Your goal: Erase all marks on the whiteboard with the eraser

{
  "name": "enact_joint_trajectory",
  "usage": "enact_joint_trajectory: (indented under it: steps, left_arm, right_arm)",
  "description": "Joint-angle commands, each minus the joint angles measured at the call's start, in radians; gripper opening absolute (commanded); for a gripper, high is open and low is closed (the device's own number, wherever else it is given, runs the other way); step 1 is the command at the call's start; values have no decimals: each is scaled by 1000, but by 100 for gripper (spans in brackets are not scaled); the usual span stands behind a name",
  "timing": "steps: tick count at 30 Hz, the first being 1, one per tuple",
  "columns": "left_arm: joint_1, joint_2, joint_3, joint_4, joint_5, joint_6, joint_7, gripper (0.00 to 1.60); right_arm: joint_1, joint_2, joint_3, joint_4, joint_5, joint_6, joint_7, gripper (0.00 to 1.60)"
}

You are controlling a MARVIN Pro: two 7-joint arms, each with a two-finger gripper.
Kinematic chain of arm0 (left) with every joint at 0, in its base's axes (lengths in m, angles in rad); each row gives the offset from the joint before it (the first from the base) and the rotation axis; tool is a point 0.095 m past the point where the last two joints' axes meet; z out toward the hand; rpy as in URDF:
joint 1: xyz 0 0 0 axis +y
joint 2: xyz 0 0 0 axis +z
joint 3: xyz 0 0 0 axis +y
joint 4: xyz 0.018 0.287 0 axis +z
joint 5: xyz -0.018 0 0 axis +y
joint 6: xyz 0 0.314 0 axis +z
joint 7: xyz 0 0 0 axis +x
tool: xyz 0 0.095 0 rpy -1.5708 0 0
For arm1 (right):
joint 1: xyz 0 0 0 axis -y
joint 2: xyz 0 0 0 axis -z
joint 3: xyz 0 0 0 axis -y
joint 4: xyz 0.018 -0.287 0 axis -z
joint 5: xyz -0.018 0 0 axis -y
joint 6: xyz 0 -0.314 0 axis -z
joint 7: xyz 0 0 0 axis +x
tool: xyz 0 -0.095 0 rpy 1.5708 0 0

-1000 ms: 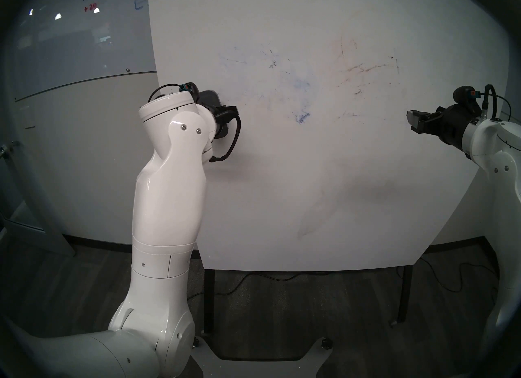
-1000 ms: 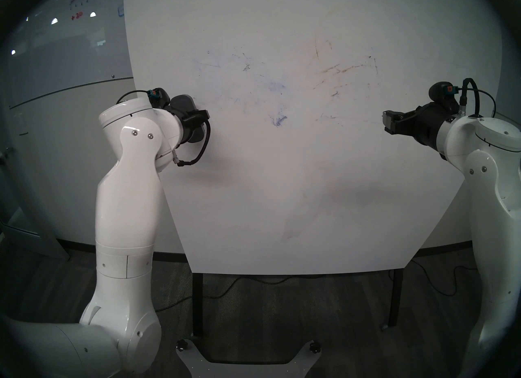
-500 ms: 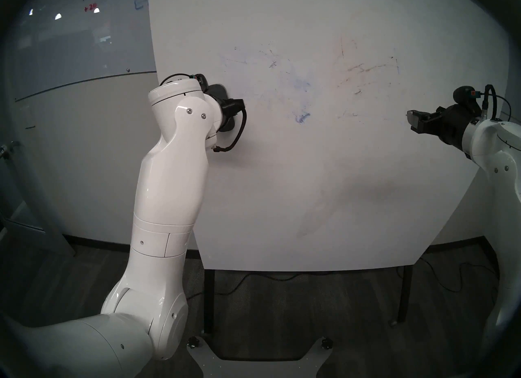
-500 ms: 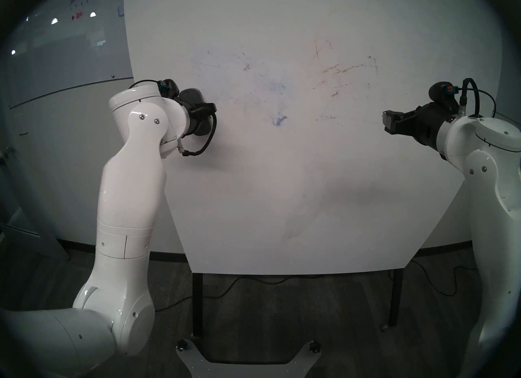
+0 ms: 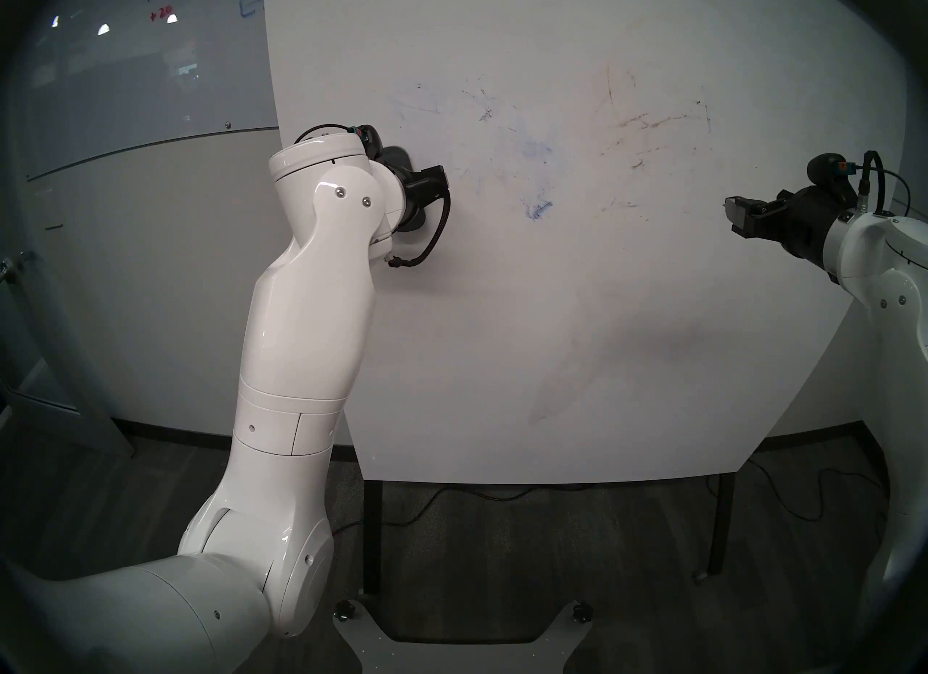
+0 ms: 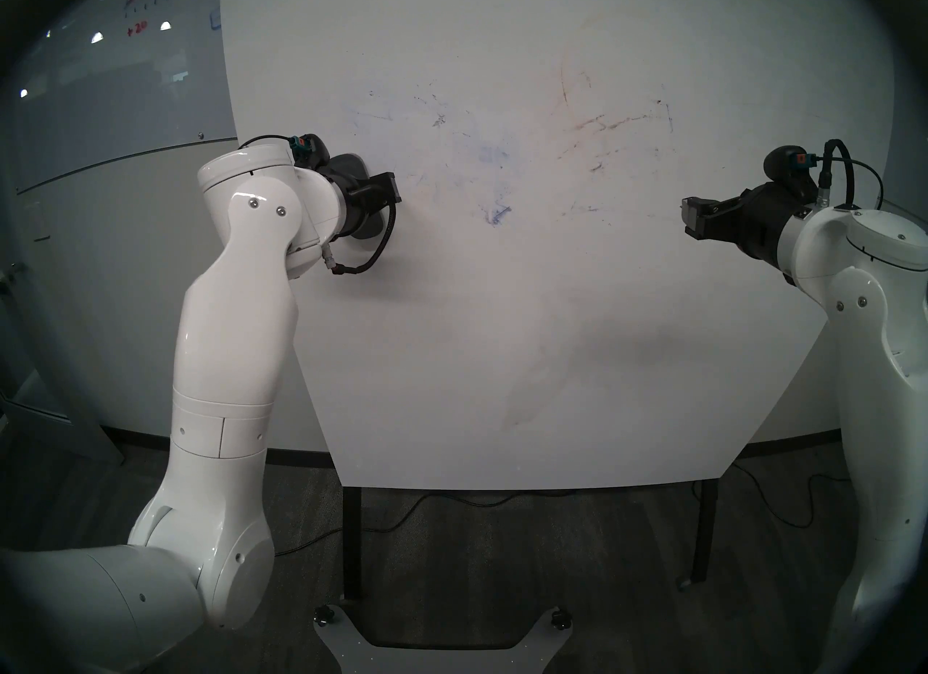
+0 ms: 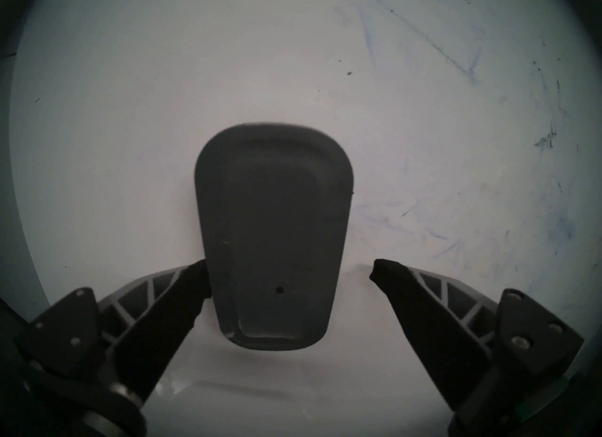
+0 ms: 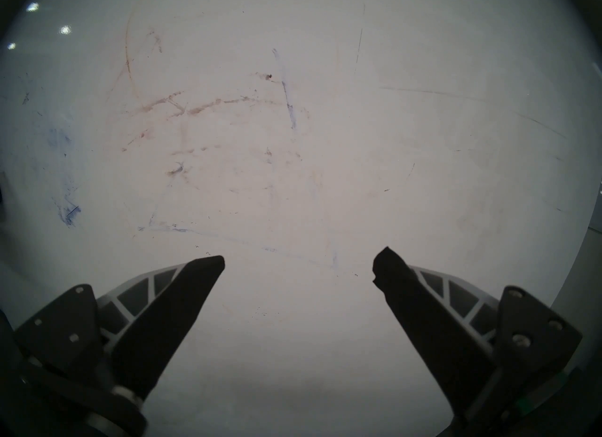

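The dark grey eraser lies flat against the whiteboard, near its left side. My left gripper straddles it and is open: the left finger touches the eraser's edge, while the right finger stands clear with a gap. In the head view the eraser peeks out behind that gripper. Blue marks and brownish streaks lie to the right of the eraser. My right gripper is open and empty, held off the board's right side.
A glossy grey glass board with red and blue graph scribbles hangs on the wall at the upper left. Two dark stand legs hold the whiteboard up, and cables trail across the floor.
My left arm has carried the eraser along the board to the right and slightly upward. The right arm has stayed where it was.
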Motion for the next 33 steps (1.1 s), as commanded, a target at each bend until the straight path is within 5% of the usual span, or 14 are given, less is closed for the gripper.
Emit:
enact_joint_trajectory:
  steps: [1, 21, 33]
  left_arm:
    - [17, -30, 26, -72, 24, 0, 105, 160]
    - [206, -147, 129, -278, 166, 0, 109, 160]
    - [289, -79, 211, -356, 113, 0, 95, 160]
  right_arm:
    - [9, 4, 3, -5, -2, -7, 1, 160]
    - [9, 4, 3, -5, -2, -7, 1, 160]
    - [9, 4, 3, -5, -2, -7, 1, 160]
